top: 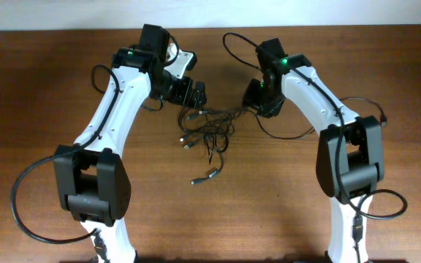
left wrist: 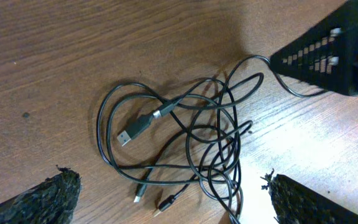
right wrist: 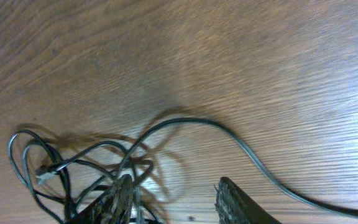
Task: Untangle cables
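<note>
The cables (top: 207, 131) lie as a tangled clump of thin black wires on the wooden table between my two grippers, with one plug end (top: 205, 177) trailing toward the front. My left gripper (top: 194, 95) is open just behind the clump's left side. In the left wrist view the loops and a USB plug (left wrist: 132, 129) lie ahead of its wide-open fingers (left wrist: 173, 205). My right gripper (top: 260, 104) is open at the clump's right edge. In the right wrist view its fingers (right wrist: 176, 205) hold nothing, and the left finger sits over the strands (right wrist: 61, 165).
A long single strand (right wrist: 253, 155) curves away to the right over the table (top: 50, 88). Thicker black arm cables loop beside both arm bases (top: 20, 204) (top: 393, 204). The table's back edge meets a white wall (top: 210, 11).
</note>
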Controlling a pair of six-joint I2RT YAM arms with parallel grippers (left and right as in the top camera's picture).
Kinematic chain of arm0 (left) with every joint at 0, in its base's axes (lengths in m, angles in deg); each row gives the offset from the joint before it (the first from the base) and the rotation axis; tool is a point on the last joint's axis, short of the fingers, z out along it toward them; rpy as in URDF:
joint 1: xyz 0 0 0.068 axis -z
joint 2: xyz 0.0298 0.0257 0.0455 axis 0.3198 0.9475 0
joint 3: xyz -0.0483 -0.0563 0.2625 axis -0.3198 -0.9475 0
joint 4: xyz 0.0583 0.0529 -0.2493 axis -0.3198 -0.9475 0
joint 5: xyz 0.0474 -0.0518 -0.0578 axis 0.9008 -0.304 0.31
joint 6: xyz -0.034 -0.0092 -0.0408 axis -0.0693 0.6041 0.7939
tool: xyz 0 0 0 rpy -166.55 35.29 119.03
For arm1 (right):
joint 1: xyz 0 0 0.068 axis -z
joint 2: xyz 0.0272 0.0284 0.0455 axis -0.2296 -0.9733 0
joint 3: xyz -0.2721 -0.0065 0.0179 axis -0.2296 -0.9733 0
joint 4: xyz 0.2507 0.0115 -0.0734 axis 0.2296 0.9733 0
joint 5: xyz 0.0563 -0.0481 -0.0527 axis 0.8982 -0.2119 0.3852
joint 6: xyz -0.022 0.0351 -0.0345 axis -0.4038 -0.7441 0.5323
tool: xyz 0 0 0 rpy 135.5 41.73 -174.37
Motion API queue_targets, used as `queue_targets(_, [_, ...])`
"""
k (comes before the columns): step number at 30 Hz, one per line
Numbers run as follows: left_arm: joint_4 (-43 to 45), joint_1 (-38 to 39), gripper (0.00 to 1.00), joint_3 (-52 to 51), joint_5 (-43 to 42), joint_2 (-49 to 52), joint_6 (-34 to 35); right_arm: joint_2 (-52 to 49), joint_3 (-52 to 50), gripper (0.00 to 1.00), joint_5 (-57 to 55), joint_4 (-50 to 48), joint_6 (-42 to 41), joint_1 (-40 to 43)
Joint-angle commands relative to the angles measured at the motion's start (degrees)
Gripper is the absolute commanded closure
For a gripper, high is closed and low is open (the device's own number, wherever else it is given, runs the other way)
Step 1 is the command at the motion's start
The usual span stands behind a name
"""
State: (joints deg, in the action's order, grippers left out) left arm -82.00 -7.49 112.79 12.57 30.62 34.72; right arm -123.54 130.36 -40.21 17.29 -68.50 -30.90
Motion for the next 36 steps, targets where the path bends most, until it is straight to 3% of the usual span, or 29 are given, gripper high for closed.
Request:
queue_targets(1, [0.1,-0.4,0.00,-0.5,-0.9,-0.2,-0.3,-2.4,-0.3,0.56,1.3,-1.3,-6.4,-2.3])
queue_targets(9, [0.1,-0.4,0.00,-0.5,-0.9,-0.2,-0.3,-8.1,-0.3,0.61,1.4,-7.9,-9.7,-3.3])
queue_targets(15, [0.1,-0.4,0.00,-0.5,-0.9,-0.2,-0.3,-9.9,-0.5,0.86,-6.3,-11.4,-9.4,-6.1])
queue_targets(16, [0.0,-0.4,0.00,-0.5,-0.9,-0.2,-0.3,-9.9,-0.5,0.96,-6.8,-11.9,-8.2,-6.4])
queue_targets(19, [0.0,-0.3,0.00,-0.5,-2.5,-0.2,-0.3,-8.9,-0.3,0.96,-7.4,-13.2,4.3,-5.4])
queue_targets(24, [0.6,2.8,0.10,-0.5,-10.5,-0.2,5.6,7.1,2.6,0.96,-6.8,-5.8,20.9,-2.8])
queue_targets(30, [1.7,7.8,0.07,-0.6,-10.5,-0.1,5.8,26.1,2.6,0.96,-2.0,-2.9,21.0,-1.8])
queue_targets(31, [2.4,8.2,0.07,-0.6,-11.6,-0.1,4.6,26.9,2.6,0.96,-1.0,-2.6,20.8,-1.8])
queue_targets(34, [4.0,8.2,0.12,-0.6,-26.3,-0.1,-9.9,27.1,2.6,0.96,-1.0,-0.9,20.8,-1.8])
queue_targets(36, [4.0,8.2,0.14,-0.6,-30.8,-0.1,-15.2,27.1,2.6,0.96,-1.0,-0.8,20.8,-1.8])
